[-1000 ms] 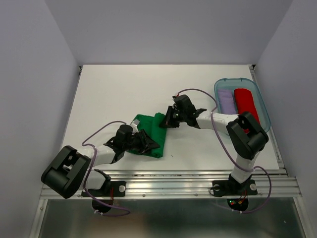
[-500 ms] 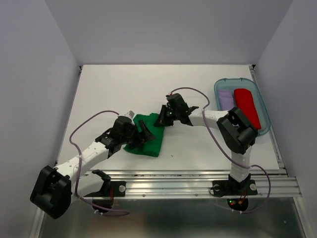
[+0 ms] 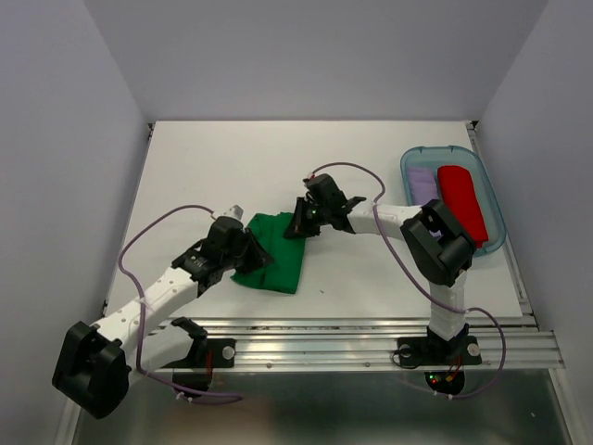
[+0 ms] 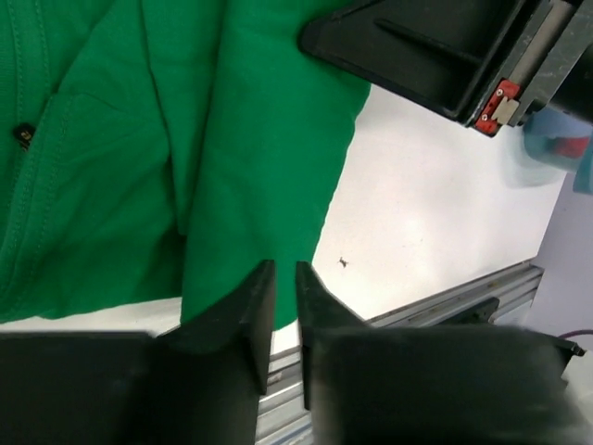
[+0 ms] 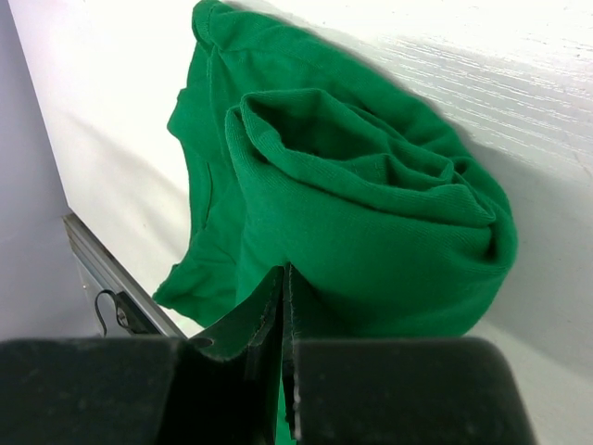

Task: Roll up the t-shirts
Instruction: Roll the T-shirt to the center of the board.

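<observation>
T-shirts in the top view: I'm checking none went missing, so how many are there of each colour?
green t-shirt: 1
red t-shirt: 1
lilac t-shirt: 1
Total: 3
</observation>
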Motion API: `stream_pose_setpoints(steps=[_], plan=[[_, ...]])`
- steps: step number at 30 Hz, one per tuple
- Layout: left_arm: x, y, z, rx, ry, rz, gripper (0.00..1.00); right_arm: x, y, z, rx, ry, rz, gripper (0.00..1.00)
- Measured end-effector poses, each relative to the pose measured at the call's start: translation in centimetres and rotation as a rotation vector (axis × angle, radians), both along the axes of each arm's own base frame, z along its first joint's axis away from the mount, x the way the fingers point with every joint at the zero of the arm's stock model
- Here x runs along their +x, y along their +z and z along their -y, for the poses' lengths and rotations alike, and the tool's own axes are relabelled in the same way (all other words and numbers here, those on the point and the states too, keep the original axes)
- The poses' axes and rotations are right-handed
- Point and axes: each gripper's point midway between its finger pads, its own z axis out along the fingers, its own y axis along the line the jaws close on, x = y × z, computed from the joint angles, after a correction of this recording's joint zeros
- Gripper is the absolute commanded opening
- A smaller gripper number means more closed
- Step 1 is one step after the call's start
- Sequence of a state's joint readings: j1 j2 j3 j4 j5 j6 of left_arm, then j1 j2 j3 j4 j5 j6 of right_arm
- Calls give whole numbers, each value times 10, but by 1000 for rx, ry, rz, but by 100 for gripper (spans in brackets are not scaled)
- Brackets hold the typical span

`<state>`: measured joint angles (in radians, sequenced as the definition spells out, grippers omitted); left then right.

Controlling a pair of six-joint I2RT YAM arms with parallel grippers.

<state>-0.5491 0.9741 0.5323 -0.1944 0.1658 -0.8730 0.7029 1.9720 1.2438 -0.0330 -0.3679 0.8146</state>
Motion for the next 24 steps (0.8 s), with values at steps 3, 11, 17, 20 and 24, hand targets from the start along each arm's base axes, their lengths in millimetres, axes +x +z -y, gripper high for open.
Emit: stream_pose_setpoints(steps=[3,11,17,20,24], plan=[[2,0,3,-6,-10,3,0,-1,0,1,-7,6,0,7],[4,-14,18,-32,-58,-44,0,5,9,-1,-28,14,26,7],[-1,-40,14,0,-52,-92,0,20,23,-13,-5,15,69,7],[-9,-57,8,25,-47,-133,0,34,17,-17,-14,9,82,7],[-12,-65,6,37,-47,-149,0,48,-9,-15,-70,-1,65,7]])
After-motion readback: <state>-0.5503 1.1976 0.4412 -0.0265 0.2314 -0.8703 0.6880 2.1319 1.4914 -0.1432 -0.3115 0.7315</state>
